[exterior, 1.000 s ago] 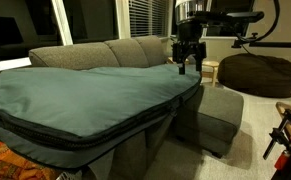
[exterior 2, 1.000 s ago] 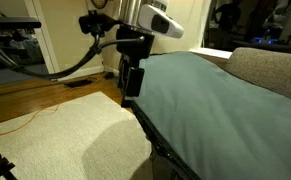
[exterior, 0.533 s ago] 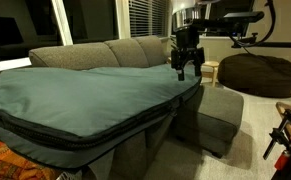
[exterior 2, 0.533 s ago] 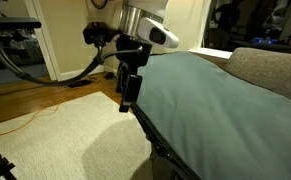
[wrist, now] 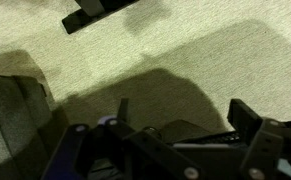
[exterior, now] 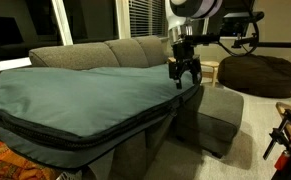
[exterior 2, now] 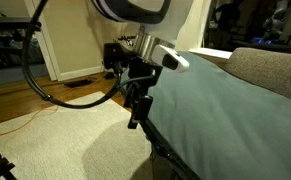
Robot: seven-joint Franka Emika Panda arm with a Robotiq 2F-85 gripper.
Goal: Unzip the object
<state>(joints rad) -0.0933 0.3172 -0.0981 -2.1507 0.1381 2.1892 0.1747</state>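
Observation:
The big teal-grey padded bag (exterior: 85, 95) lies across the sofa, with dark zipper bands along its front edge. It also fills the right of an exterior view (exterior 2: 220, 95). My gripper (exterior: 185, 80) hangs at the bag's narrow end, fingers pointing down beside the tip (exterior 2: 135, 118). In the wrist view the gripper (wrist: 185, 125) is open. The two fingers (wrist: 247, 113) stand wide apart, with the bag's dark tip and a strip of zipper (wrist: 200, 143) between them. I cannot tell whether anything touches the bag.
The grey sofa (exterior: 125, 50) holds the bag, with its ottoman (exterior: 223, 115) just below the gripper. A dark brown beanbag (exterior: 260, 72) sits behind. Pale carpet (wrist: 185, 50) lies under the gripper. An orange cable (exterior 2: 25, 122) runs on the floor.
The gripper has come down and tilted in toward the bag's narrow end; the arm now leans further over the tip. The bag has not moved.

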